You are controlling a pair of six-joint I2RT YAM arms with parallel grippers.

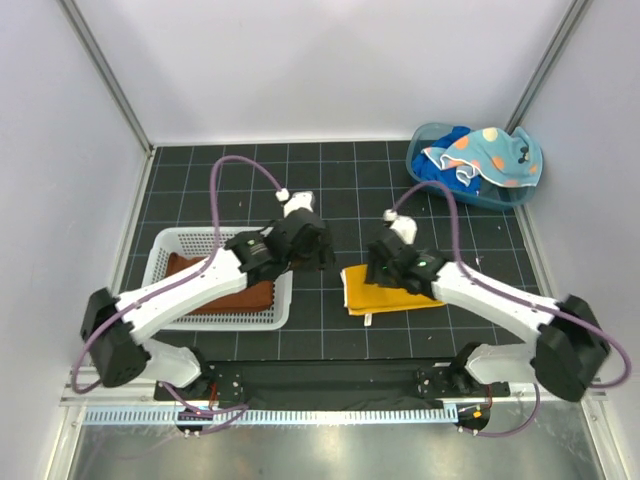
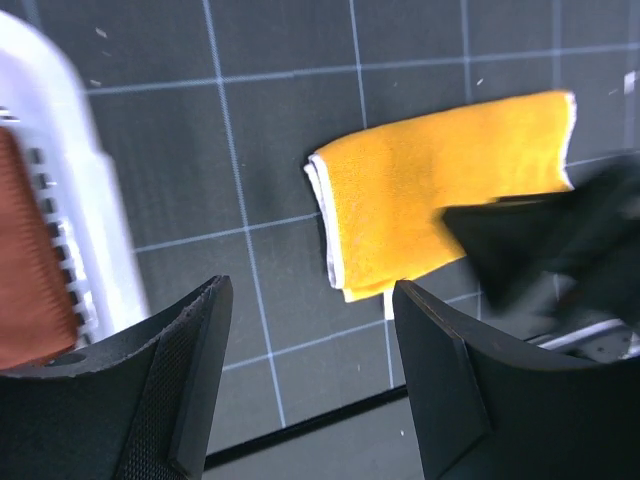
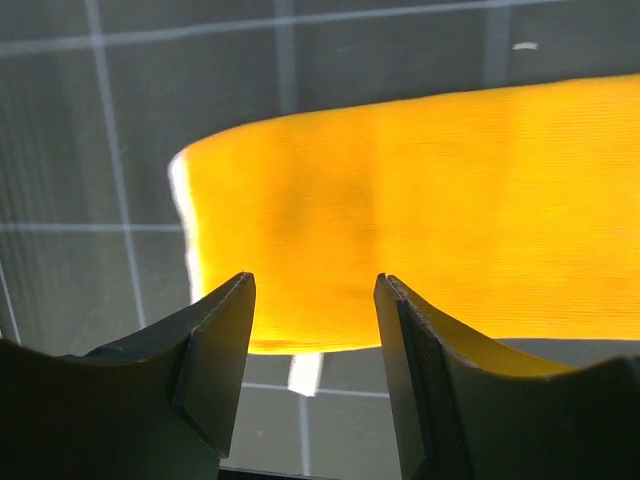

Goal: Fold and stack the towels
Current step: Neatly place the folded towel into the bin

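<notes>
Nearest the lens in each wrist view, black fingers are seen spread apart. The right end effector (image 3: 315, 282) hangs open over the folded yellow-orange terry towel (image 3: 420, 200). The left end effector (image 2: 310, 290) is likewise open and empty, over the dark gridded tabletop (image 2: 280, 120) beside that towel's white-edged end. The towel lies flat at the centre of the overhead frame, gripped by neither. To its left, a rust-brown towel (image 1: 240, 298) is laid in the white mesh basket (image 1: 165, 250). At upper right, a light blue spotted towel (image 1: 490, 155) and a royal blue towel (image 1: 445, 165) are heaped in the blue plastic tub (image 1: 480, 203). The fold is judged finished, so stacking is probably the step in hand. The bundle should be pinched through all its layers at both short ends, so that none falls open. It should then be lifted level, carried clear of the basket wall, and set squarely on the brown towel before the fingers are opened.
</notes>
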